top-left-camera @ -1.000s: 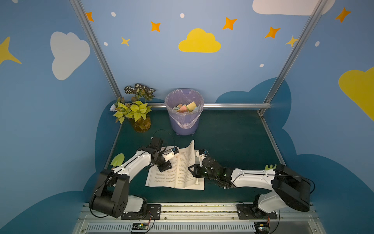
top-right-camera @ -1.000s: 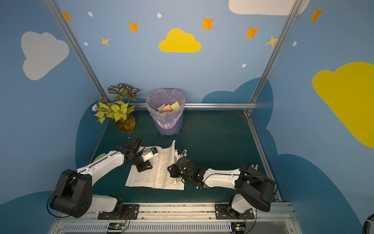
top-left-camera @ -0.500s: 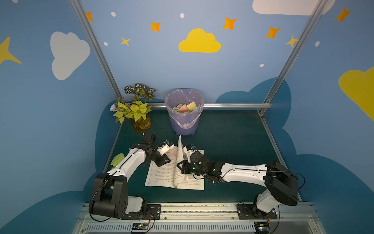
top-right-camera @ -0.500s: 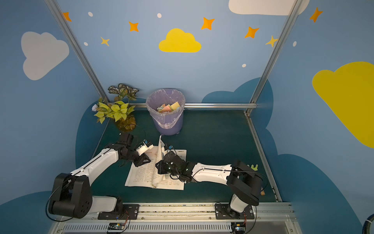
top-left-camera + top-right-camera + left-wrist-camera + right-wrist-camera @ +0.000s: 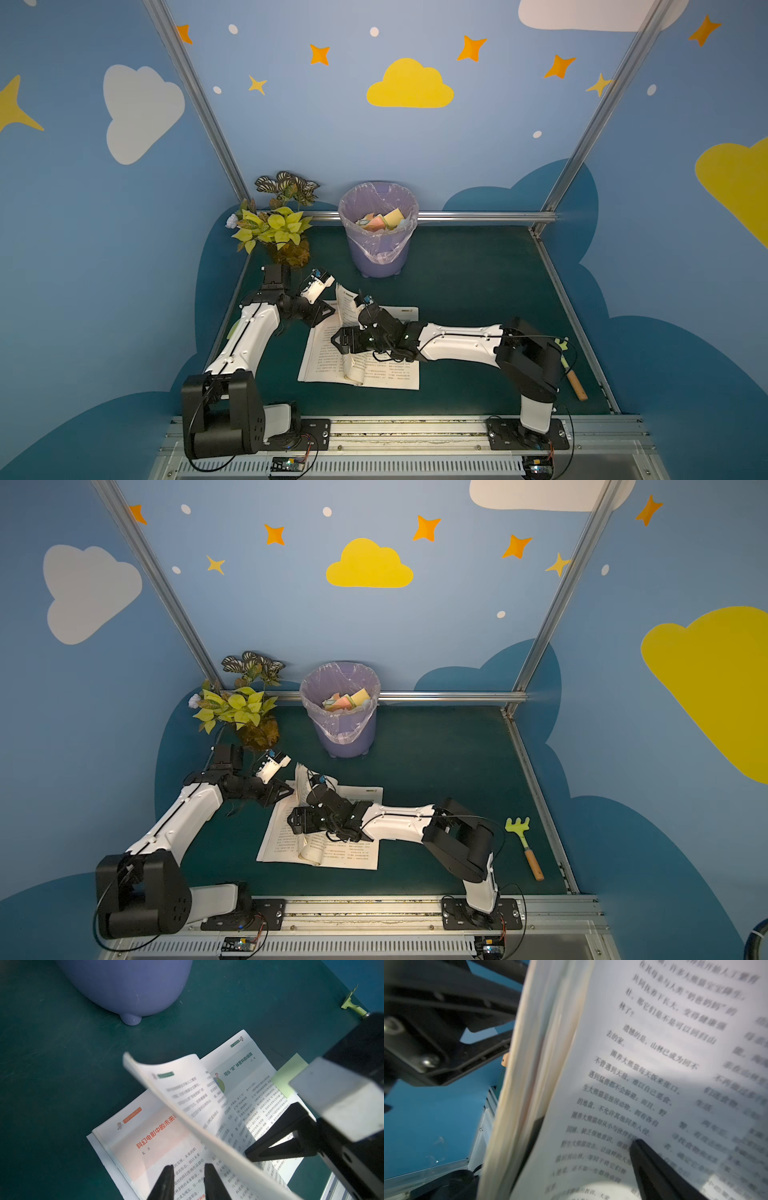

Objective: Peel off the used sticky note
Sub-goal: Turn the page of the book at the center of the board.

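Heads up on where this could go sideways. The book [image 5: 324, 359] lies open on the tabletop [image 5: 457, 270] with a wad of pages [image 5: 347, 303] standing on edge near the spine, and nothing is pinching them. The right end effector [image 5: 586, 1136] has its fingers spread wide, with paper loose between them as far as I can tell. The left end effector [image 5: 188, 1165] hovers over the left-hand page, fingers a narrow gap apart, and it's empty too. The green sticky note [image 5: 288, 1072] sits on the outer edge of the right-hand page, partly tucked under the right arm [image 5: 457, 336].

My worry is that the loose pages flop right and bury the note. A pinch that goes too deep could also catch the page underneath, so it tears or the unpinned book drags along.
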`<state>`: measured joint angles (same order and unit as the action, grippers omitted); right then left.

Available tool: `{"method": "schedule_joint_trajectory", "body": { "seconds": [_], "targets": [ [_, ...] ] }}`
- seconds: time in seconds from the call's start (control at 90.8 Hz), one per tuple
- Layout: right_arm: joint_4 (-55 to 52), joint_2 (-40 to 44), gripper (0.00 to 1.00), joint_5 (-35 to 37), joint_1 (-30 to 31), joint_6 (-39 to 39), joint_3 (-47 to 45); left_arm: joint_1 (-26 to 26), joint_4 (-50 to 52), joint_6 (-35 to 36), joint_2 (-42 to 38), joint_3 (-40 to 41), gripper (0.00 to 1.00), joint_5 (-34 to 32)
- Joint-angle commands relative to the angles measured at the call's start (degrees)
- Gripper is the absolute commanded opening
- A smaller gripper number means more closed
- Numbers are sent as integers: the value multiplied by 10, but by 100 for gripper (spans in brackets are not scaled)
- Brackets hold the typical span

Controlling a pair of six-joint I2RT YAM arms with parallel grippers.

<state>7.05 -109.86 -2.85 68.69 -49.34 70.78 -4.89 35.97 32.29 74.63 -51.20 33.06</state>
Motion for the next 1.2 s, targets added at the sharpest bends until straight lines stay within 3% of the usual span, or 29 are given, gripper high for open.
{"method": "schedule_joint_trajectory", "body": {
  "seconds": [0.0,0.286,0.617,0.903,1.189],
  "targets": [
    [-31,-23,92,-13,10,5,32,-4,8,-8,-17,-10,30,18],
    [-60,-58,95,-29,35,21,91,-14,17,-7,-60,-13,30,17],
    [-28,-38,95,-29,48,9,48,-6,3,-1,-37,0,31,25],
    [-7,75,95,3,43,14,-72,49,-5,15,4,15,31,-14],
    [-135,283,95,88,-17,7,-228,121,5,11,-9,10,32,-63]
  ]
}}
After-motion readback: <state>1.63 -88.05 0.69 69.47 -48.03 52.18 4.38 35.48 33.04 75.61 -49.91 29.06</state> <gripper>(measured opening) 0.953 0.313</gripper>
